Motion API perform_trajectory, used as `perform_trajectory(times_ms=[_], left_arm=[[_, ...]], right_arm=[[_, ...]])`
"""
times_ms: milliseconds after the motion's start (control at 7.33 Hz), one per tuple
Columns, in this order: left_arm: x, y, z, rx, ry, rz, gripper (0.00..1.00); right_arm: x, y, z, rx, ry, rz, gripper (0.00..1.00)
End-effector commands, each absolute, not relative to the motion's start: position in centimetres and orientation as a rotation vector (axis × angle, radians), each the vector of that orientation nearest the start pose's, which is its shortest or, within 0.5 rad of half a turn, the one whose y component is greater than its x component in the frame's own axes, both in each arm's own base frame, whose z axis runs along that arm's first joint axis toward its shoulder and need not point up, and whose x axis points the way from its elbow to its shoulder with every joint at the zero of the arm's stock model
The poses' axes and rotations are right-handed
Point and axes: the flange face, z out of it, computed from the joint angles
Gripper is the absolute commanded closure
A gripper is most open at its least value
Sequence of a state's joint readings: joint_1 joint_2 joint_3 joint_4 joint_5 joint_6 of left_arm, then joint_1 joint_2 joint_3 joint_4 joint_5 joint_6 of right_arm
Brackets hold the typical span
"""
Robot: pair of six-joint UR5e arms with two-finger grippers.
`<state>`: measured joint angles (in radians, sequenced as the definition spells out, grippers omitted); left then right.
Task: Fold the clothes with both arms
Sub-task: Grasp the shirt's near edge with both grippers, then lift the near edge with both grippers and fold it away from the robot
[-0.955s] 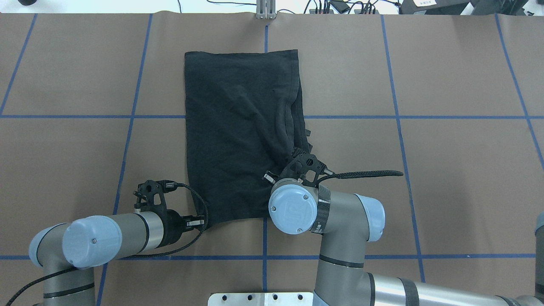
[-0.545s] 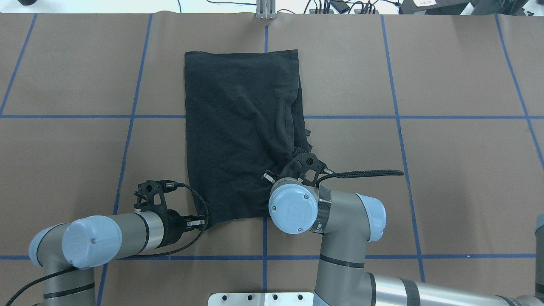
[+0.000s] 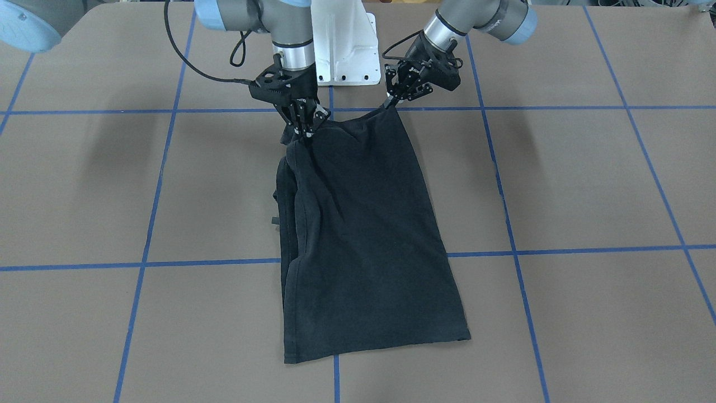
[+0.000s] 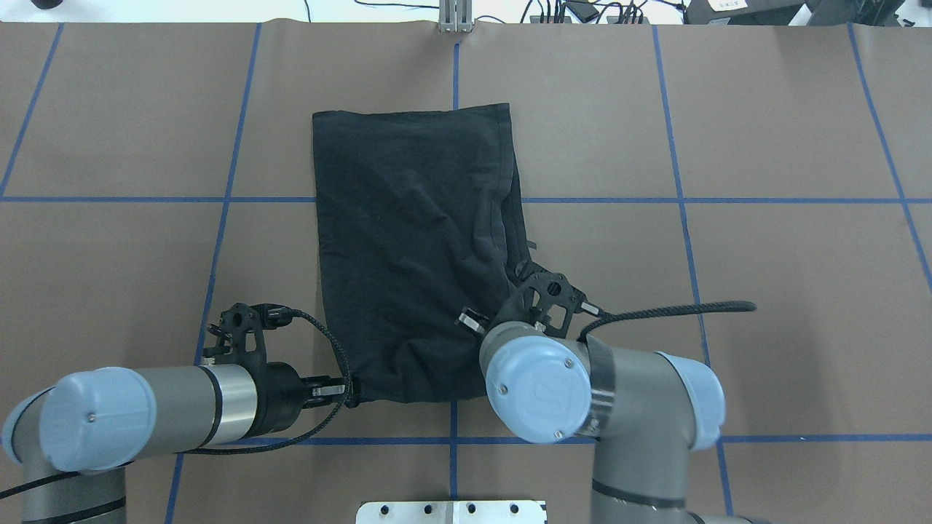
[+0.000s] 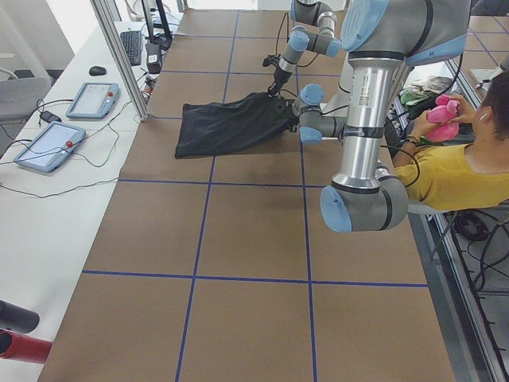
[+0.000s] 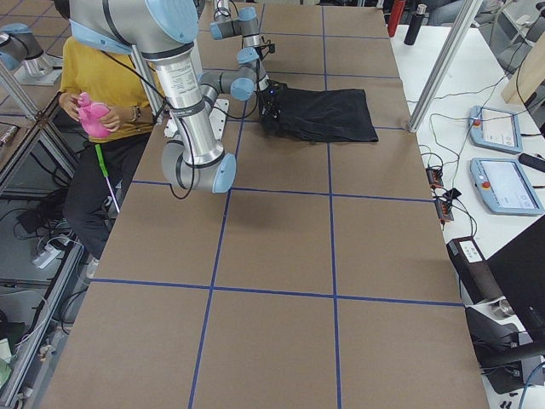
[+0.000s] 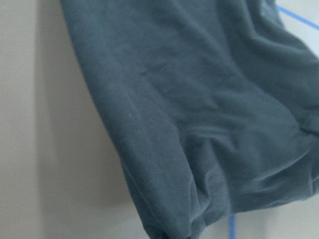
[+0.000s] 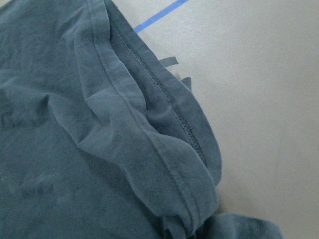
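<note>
The black T-shirt (image 3: 363, 235) lies folded into a long strip on the brown table, with no graphic showing; it also shows in the overhead view (image 4: 408, 240). My left gripper (image 3: 390, 104) is shut on the shirt's near corner and lifted slightly; it also shows in the overhead view (image 4: 349, 393). My right gripper (image 3: 305, 133) is shut on the bunched hem at the other near corner, lifted slightly. In the overhead view its fingertips are hidden under its wrist. The wrist views show cloth (image 7: 199, 124) and layered hems (image 8: 164, 149), with some table and blue tape.
The white pedestal base (image 3: 341, 50) stands just behind the grippers. A seated person in yellow (image 5: 461, 167) is beside the robot. Tablets (image 6: 502, 183) and a metal post (image 6: 443, 64) stand at the table's far side. Bare brown table with blue tape lines surrounds the shirt.
Both grippers have moved up and slightly toward the robot's base. They dragged the shirt with them, so its far edge slid nearer.
</note>
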<state>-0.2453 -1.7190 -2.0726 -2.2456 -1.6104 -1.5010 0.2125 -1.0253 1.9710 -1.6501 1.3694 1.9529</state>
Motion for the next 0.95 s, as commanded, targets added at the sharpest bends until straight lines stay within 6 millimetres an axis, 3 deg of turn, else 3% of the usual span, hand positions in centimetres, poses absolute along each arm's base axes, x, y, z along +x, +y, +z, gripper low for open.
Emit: perform_trajectory(times_ms=[0,136,273,545,818], left_arm=[[38.4,-22.1,22.0,0.114,1.364,-0.070,1.00],[36.8,-21.3,20.1,0.089,1.363,-0.049,1.00],[37.0,-21.2,19.4,0.070,1.363,-0.034,1.00],[39.6,-22.4,18.4,0.076,1.342,-0.039,1.00],[43.8,-27.2,18.4,0.119,1.293,-0.101,1.00]], right_arm=[[-48.1,-19.3,16.6,0.061,-0.918,0.568,1.00],[-45.2,-17.0,14.8,0.042,-0.918,0.531,1.00],[-44.7,-17.2,14.8,0.047,-0.910,0.535,1.00],[-44.1,-20.5,15.2,0.088,-0.895,0.589,1.00],[-44.7,-24.4,16.2,0.137,-0.846,0.645,1.00]])
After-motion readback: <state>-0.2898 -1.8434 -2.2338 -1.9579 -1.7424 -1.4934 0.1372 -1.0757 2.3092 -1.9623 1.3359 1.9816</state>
